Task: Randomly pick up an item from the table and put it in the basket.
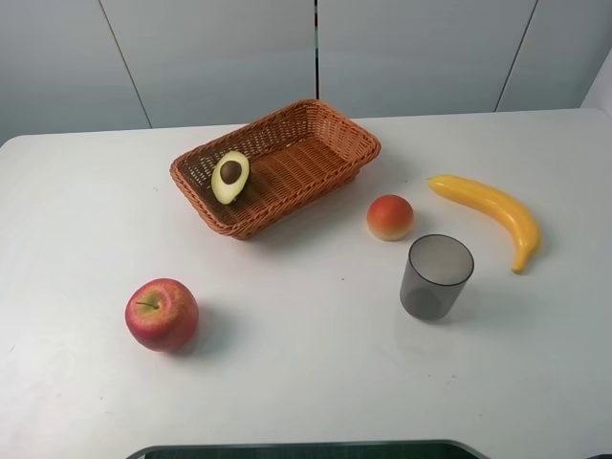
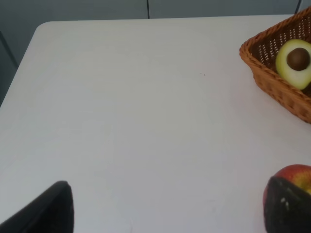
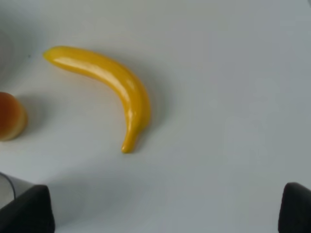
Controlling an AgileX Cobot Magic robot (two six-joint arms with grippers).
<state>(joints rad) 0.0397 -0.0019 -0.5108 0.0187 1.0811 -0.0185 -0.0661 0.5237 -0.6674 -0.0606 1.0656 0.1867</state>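
The halved avocado (image 1: 229, 176) lies cut side up inside the woven wicker basket (image 1: 325, 129), near its left end; it also shows in the left wrist view (image 2: 295, 62) with the basket (image 2: 272, 82). Neither gripper shows in the exterior high view. In the left wrist view my left gripper (image 2: 167, 206) is open and empty over bare white table (image 2: 146, 121), its fingertips (image 2: 48, 208) wide apart. In the right wrist view my right gripper (image 3: 165, 208) is open and empty, its fingertips (image 3: 26, 211) wide apart above the table.
A red apple (image 1: 162, 314) stands at the front left, also in the left wrist view (image 2: 296, 177). A small orange-red fruit (image 1: 390, 217), a grey translucent cup (image 1: 436, 276) and a yellow banana (image 1: 492, 212) lie right of the basket. The banana shows in the right wrist view (image 3: 112, 82).
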